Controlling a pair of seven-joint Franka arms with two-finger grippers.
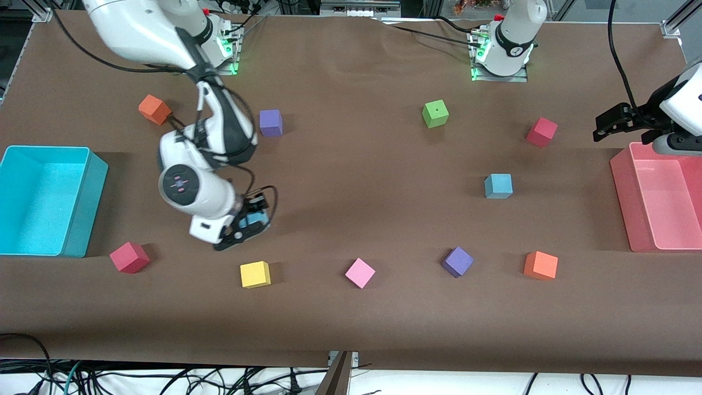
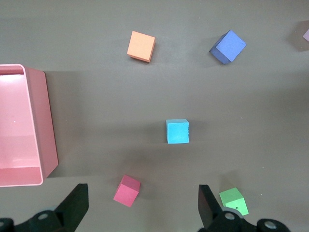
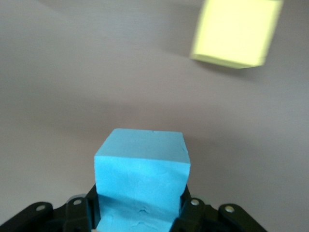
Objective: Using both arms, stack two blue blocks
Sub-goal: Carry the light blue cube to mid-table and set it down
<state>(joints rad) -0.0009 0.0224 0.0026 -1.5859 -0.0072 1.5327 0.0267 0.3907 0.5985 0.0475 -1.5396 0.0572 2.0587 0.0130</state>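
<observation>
Brown table (image 1: 351,208), blue block (image 3: 142,176) clamped in right claw (image 1: 249,222)

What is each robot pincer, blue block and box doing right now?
Right pincer: shut on a blue block, low over the table.
Left pincer: open, empty, waiting above the table beside the pink bin.
Other blue block: sitting alone on the table, untouched.
Pink bin: empty.
Cyan bin: empty.
</observation>
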